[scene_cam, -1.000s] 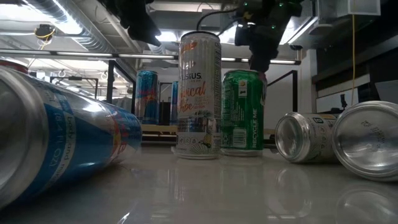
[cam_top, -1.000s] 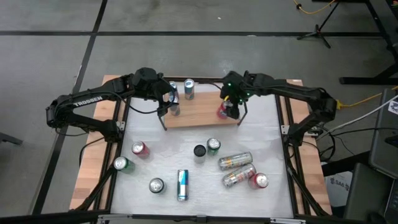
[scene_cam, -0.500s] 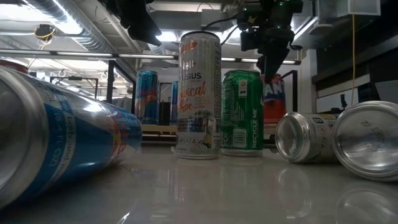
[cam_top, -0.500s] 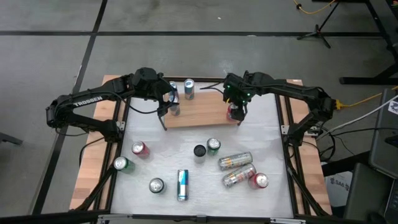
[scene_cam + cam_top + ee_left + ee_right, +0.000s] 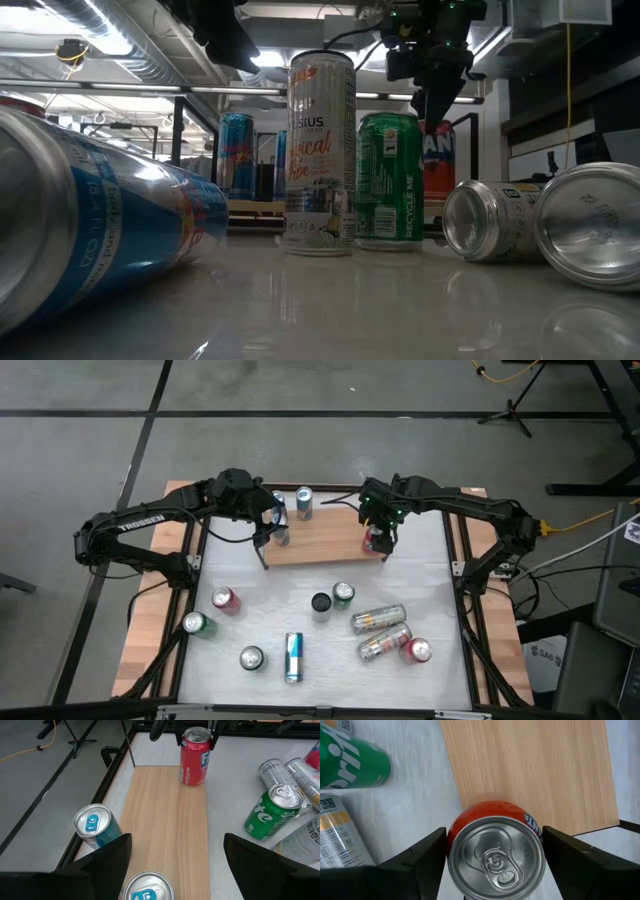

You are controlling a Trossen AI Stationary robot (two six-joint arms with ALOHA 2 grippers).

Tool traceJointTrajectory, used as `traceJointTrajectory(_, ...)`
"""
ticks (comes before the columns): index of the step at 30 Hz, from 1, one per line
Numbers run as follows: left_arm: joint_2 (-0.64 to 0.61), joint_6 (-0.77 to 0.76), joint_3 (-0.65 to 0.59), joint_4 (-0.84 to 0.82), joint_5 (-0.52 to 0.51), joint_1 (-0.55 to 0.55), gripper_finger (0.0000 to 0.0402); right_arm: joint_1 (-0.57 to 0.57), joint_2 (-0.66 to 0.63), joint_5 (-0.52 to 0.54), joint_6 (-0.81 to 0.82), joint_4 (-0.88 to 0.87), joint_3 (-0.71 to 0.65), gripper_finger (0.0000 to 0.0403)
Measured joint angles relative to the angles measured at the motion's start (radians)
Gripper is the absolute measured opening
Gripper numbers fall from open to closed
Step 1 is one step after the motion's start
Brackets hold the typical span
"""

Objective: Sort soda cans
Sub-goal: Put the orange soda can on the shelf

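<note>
Your right pincer (image 5: 378, 538) hangs over the right end of the wooden board (image 5: 320, 540) at the far side of the surface (image 5: 300, 600), with its fingers (image 5: 422, 855) spread to either side of an upright red can (image 5: 495, 852); they press on the can from both sides, so the pincer is closed around it and clamped. That red can stands on the board's end, right at the edge where wood meets the white surface. Your left pincer (image 5: 268, 530) sits over the board's left end, open, its fingers (image 5: 105, 857) apart with nothing between them; two blue-and-silver cans (image 5: 95, 825) stand upright on the wood just beside it. Nearer the front of the surface you have the rest of the cans: a black can (image 5: 320, 603) and a green can (image 5: 343, 595) standing close together in the middle, two silver cans (image 5: 378, 619) lying on their sides to the right with a red can (image 5: 417, 650) beside them, a blue-and-silver can (image 5: 293, 657) lying flat in the front middle, a silver-topped can (image 5: 251, 657) next to it, and a red can (image 5: 225, 599) and green can (image 5: 195, 623) upright at the left.
</note>
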Motion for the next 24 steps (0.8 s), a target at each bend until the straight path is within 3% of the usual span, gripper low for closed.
traceJointTrajectory(24, 0.0, -0.017, 0.0, 0.0, 0.0, 0.0, 0.0305, 0.0, 0.0, 0.0, 0.001, 0.001, 0.0, 0.0289)
